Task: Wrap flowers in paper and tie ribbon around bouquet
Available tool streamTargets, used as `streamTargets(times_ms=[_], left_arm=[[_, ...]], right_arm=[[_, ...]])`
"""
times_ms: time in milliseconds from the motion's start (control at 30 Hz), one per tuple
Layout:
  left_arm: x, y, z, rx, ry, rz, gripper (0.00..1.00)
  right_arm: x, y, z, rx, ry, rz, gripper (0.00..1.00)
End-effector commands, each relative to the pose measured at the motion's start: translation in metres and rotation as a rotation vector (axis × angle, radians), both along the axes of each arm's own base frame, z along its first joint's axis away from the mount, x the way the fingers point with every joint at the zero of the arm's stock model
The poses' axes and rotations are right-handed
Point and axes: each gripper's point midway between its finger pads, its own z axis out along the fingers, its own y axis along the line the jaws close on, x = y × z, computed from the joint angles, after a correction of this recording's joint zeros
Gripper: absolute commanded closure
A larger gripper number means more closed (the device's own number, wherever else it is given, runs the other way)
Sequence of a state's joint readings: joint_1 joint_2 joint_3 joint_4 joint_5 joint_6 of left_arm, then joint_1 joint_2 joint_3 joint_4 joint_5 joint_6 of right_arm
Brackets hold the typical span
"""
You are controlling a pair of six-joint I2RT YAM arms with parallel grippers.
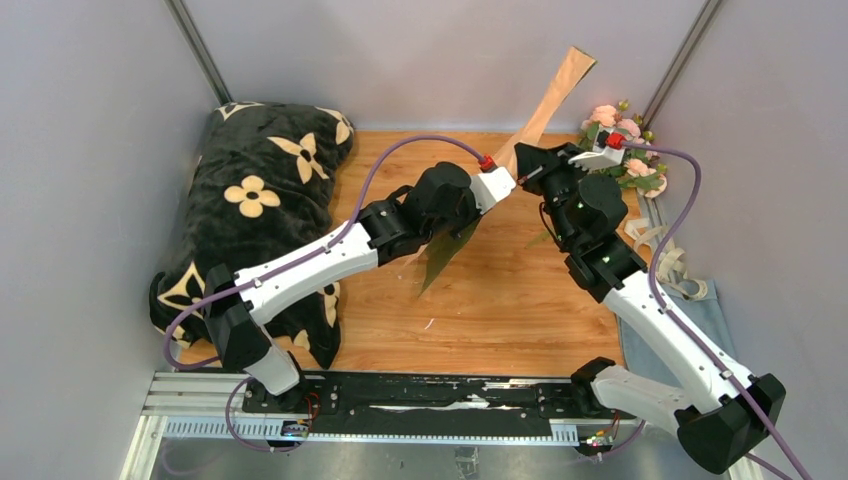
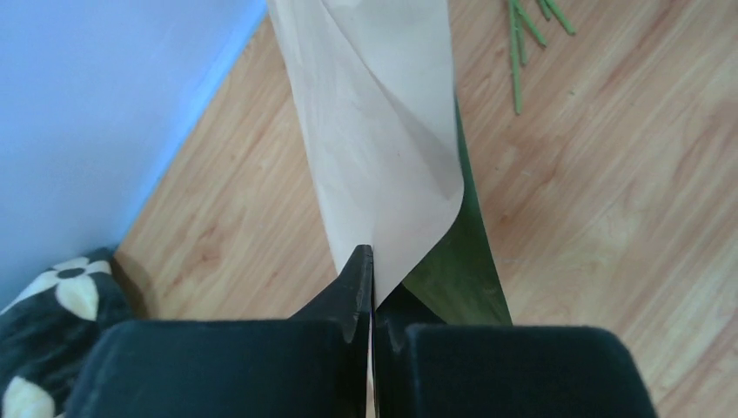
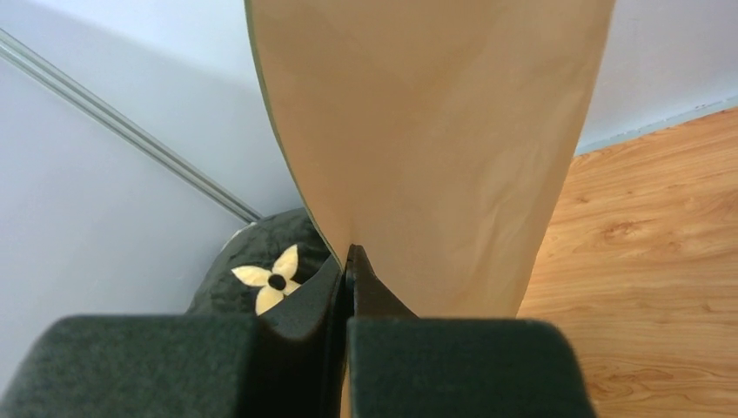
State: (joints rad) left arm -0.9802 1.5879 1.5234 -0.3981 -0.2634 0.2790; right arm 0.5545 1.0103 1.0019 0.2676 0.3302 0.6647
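Observation:
The paper (image 1: 555, 95) hangs above the table as a long strip, its peach end up near the back wall and its olive green end (image 1: 445, 255) drooping under the left arm. Both grippers meet at its middle. My left gripper (image 1: 512, 172) is shut on the paper (image 2: 383, 131), with the green face curling out to the right. My right gripper (image 1: 530, 162) is also shut on the paper (image 3: 426, 131), which rises above its fingers (image 3: 351, 261). The flowers (image 1: 620, 135) lie at the back right; their green stems (image 2: 520, 52) rest on the wood. The ribbon (image 1: 662, 250) lies looped at the right edge.
A black blanket with cream flower shapes (image 1: 260, 210) is heaped over the back left of the wooden table (image 1: 500, 310). A grey-blue cloth (image 1: 690, 305) lies along the right side under the right arm. Grey walls close in the back and both sides.

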Motion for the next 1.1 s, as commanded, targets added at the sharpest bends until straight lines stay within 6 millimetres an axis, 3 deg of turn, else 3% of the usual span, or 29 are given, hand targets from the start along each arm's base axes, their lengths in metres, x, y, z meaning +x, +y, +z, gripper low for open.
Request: streamTargets(times_ms=[0,33,133,200,233,400,500,800,967,1067], left_arm=[[-0.003,0.0,0.005,-0.045,0.071,-0.039,1.0],[-0.002,0.004,0.009,-0.065,0.102,-0.029,1.0],[0.001,0.016,0.007,-0.086,0.219,0.012,1.0],[0.005,0.026,0.004,-0.096,0.304,0.065,1.0],[0.007,0.03,0.002,-0.105,0.343,0.093,1.0],[0.023,0.039,0.011,-0.207,0.431,0.148,1.0],[0.037,0.05,0.018,-0.267,0.459,0.206,1.0],[0.079,0.112,0.008,-0.406,0.592,0.455,1.0],[0.103,0.156,-0.026,-0.466,0.718,0.58,1.0],[0.122,0.184,-0.05,-0.485,0.768,0.661,1.0]], right_arm=[[0.0,-0.015,-0.024,-0.112,0.054,-0.001,0.96],[-0.001,-0.017,-0.033,-0.146,0.08,0.031,0.85],[0.002,-0.033,-0.061,-0.219,0.177,0.108,0.39],[0.0,-0.047,-0.095,-0.262,0.302,0.133,0.22],[-0.003,-0.053,-0.113,-0.287,0.358,0.156,0.19],[-0.016,-0.061,-0.178,-0.293,0.534,0.277,0.15],[-0.02,-0.066,-0.198,-0.293,0.588,0.287,0.15],[-0.026,-0.09,-0.182,-0.437,0.586,0.22,0.14],[-0.035,-0.064,-0.163,-0.406,0.533,0.407,0.12],[-0.03,-0.076,-0.17,-0.41,0.565,0.348,0.12]])
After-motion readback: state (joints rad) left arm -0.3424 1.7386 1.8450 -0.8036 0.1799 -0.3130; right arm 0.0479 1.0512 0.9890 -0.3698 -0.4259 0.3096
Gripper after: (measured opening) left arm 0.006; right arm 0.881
